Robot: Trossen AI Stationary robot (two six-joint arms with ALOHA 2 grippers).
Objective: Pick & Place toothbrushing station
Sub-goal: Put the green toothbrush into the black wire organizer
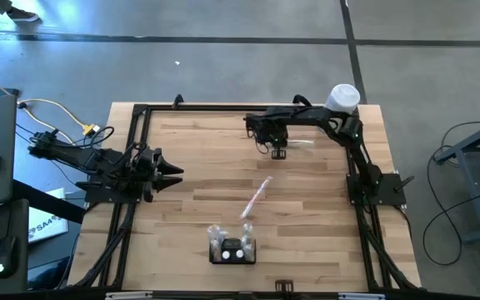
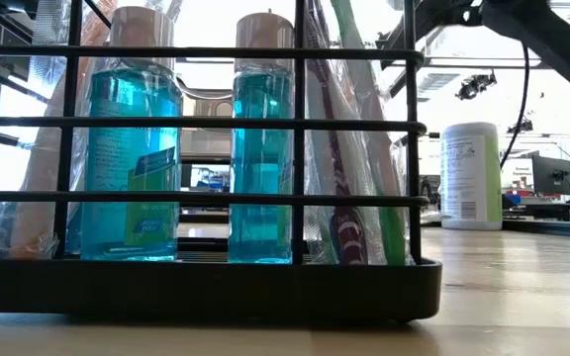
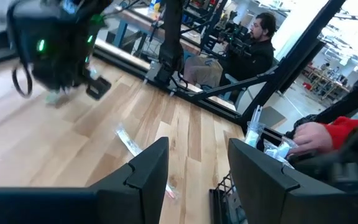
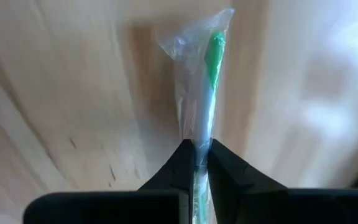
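The toothbrushing station point(image 1: 233, 259) is a low black wire-sided holder near the table's front edge. It fills the low view, its base point(image 2: 206, 289) on the wood, with two blue bottles point(image 2: 132, 163) and wrapped toothbrushes point(image 2: 349, 148) standing inside. My right gripper point(image 1: 278, 152) is at the far middle, pointing steeply down, shut on a plastic-wrapped green toothbrush point(image 4: 209, 74). A pink wrapped toothbrush point(image 1: 257, 197) lies flat mid-table. My left gripper point(image 1: 172, 171) waits open at the table's left, its fingers point(image 3: 148, 171) level with nothing between them. My right gripper pinches the wrapped toothbrush's pale shaft point(image 4: 197, 142), just short of its green part, between its two fingertips point(image 4: 182, 165), wrapper and all. The fingers come from above, slanting down. The green end points away from them over the wood. I cannot tell whether it is lifted clear.
A tall white cylindrical container point(image 1: 344, 96) stands at the table's far right corner, behind my right arm. A black frame point(image 1: 140, 112) runs round the table's edges. Bare wood lies between the pink toothbrush and the left arm. A person point(image 3: 257, 46) sits beyond the table.
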